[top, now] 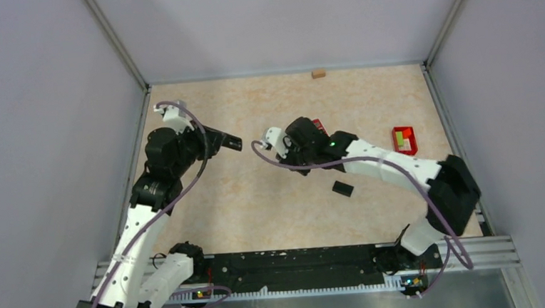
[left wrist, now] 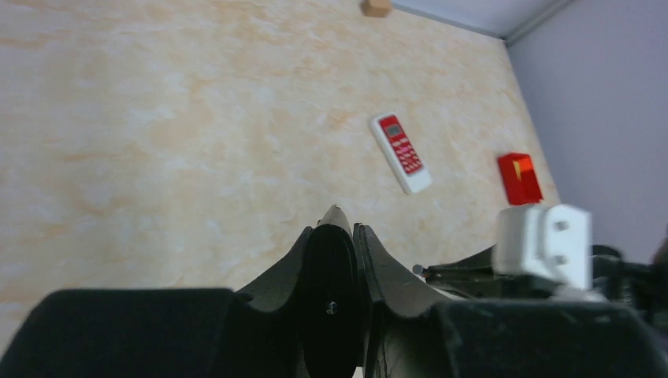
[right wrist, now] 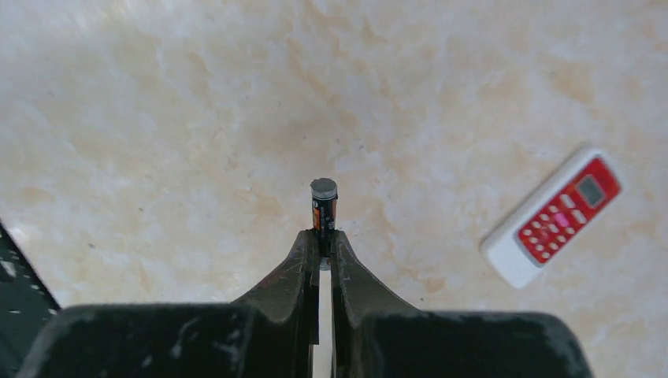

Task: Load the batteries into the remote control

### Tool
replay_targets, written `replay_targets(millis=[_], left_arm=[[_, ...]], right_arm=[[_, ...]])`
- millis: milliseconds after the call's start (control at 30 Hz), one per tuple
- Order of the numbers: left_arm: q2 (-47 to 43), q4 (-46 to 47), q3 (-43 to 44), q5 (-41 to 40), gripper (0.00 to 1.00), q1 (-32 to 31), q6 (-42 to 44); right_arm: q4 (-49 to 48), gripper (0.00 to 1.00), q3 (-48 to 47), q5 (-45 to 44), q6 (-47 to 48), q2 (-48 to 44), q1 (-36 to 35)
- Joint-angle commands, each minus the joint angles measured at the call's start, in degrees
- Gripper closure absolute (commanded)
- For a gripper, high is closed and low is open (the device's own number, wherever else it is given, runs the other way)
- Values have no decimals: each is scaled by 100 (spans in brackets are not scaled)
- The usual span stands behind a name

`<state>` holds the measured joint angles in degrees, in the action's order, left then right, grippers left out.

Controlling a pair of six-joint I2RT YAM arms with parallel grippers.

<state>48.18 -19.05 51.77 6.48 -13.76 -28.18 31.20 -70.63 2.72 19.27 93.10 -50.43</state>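
My left gripper (top: 215, 137) (left wrist: 339, 226) is shut on a slim black oblong body (top: 233, 142) (left wrist: 331, 283), seen end-on with a small screw in it, and holds it above the table. My right gripper (top: 265, 141) (right wrist: 323, 236) is shut on the lower end of one battery (right wrist: 323, 203), dark with orange print and a silvery top, held above the table a short way right of the black body. Its tip also shows in the left wrist view (left wrist: 418, 269). A white remote control with a red face (left wrist: 402, 153) (right wrist: 555, 214) lies on the table, mostly hidden under my right arm in the top view.
A small black rectangular piece (top: 342, 188) lies on the table below my right forearm. A red tray (top: 404, 140) (left wrist: 519, 179) sits at the right side. A small brown block (top: 317, 73) (left wrist: 376, 7) rests at the back wall. Grey walls enclose the table.
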Motion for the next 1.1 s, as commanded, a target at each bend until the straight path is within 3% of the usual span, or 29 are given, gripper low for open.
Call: replay_targets(millis=[0, 167, 300, 467, 633, 1067], left_arm=[[273, 1081, -119, 1875, 100, 14, -395], [692, 2407, -440, 3289, 100, -21, -1453], [1067, 3039, -555, 3854, 100, -62, -2174], [1489, 3157, -593, 3979, 100, -84, -2886], [1773, 2986, -565, 4127, 100, -92, -3239], [1782, 3123, -675, 4157, 100, -92, -3228]], right_arm=[[-797, 100, -52, 201, -772, -1270, 42], [-336, 100, -620, 204, -1366, -1618, 41], [88, 100, -1021, 229, -1672, -1679, 38], [879, 99, -1606, 354, -1755, -1439, 23], [1796, 98, -2441, -185, -1672, -1043, -115], [2267, 97, -2708, -108, -1551, -451, -303]])
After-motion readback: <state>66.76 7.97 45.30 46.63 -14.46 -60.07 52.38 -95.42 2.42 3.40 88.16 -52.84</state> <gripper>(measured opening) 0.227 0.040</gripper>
